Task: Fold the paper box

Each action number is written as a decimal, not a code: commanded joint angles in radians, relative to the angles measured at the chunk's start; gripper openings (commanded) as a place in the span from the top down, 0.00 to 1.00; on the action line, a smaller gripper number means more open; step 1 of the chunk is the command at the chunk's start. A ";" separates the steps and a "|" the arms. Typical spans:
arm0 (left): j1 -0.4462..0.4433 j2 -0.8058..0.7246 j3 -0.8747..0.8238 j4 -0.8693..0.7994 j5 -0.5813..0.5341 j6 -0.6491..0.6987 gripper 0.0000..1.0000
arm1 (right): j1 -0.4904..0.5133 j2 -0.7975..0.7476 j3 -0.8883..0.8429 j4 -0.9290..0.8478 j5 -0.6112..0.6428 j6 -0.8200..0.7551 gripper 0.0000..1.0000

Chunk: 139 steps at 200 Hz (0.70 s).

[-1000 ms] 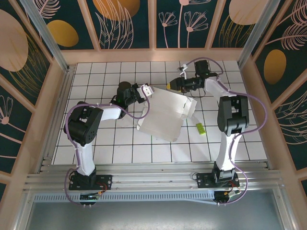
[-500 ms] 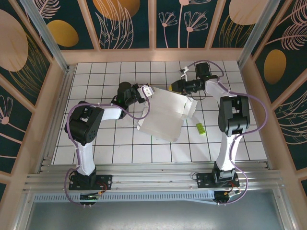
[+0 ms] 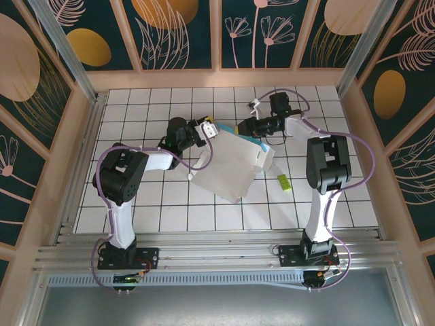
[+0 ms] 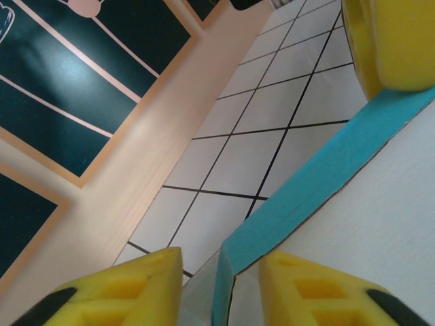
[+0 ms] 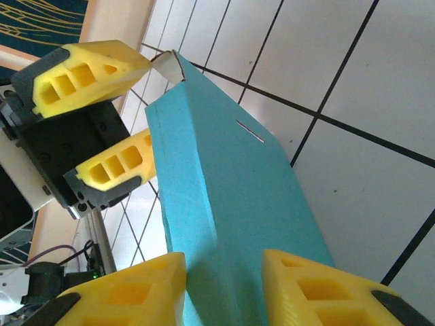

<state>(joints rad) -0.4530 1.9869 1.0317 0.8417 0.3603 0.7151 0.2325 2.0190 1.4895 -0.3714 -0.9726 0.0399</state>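
Parted left jaws straddle a blue edge of the paper box (image 3: pixel 228 168); right jaws pinch its flap.

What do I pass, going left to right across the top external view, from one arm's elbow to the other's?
left arm's elbow → left gripper → paper box → right gripper → small yellow-green piece → right arm's elbow

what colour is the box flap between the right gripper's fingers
Light blue; the flap shows best in the right wrist view.
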 commanded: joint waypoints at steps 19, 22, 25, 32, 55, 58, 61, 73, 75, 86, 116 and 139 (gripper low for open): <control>-0.007 -0.112 -0.123 0.134 0.031 -0.108 0.58 | 0.011 0.018 -0.022 -0.001 0.066 -0.002 0.65; -0.007 -0.124 -0.133 0.140 0.030 -0.124 0.58 | 0.011 0.017 -0.022 -0.001 0.067 -0.002 0.65; -0.007 -0.134 -0.142 0.148 0.026 -0.140 0.58 | 0.012 0.016 -0.021 -0.001 0.067 -0.002 0.65; -0.007 -0.161 -0.160 0.158 0.016 -0.191 0.57 | 0.014 0.014 -0.020 -0.001 0.069 -0.002 0.65; -0.006 -0.260 -0.158 0.082 -0.040 -0.481 0.50 | 0.023 0.004 -0.023 0.000 0.076 -0.002 0.64; -0.006 -0.267 -0.151 0.058 -0.053 -0.532 0.49 | 0.024 0.002 -0.024 0.001 0.078 0.000 0.64; -0.006 -0.267 -0.139 0.030 -0.073 -0.588 0.49 | 0.025 -0.001 -0.025 0.002 0.078 0.000 0.64; -0.007 -0.317 -0.089 -0.092 -0.135 -0.784 0.49 | 0.028 -0.008 -0.035 0.012 0.082 0.003 0.64; -0.008 -0.320 -0.077 -0.115 -0.143 -0.815 0.50 | 0.029 -0.010 -0.035 0.013 0.083 0.003 0.64; -0.007 -0.320 0.003 -0.268 -0.170 -0.967 0.54 | 0.031 -0.015 -0.039 0.017 0.086 0.004 0.63; -0.006 -0.233 0.213 -0.626 -0.074 -1.206 0.60 | 0.034 -0.018 -0.039 0.020 0.096 0.011 0.63; -0.007 -0.177 0.306 -0.773 -0.050 -1.253 0.61 | 0.037 -0.029 -0.043 0.030 0.109 0.020 0.63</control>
<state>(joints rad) -0.4549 1.7302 1.2671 0.3786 0.2668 -0.3405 0.2508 2.0178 1.4738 -0.3344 -0.9154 0.0444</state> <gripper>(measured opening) 0.391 0.368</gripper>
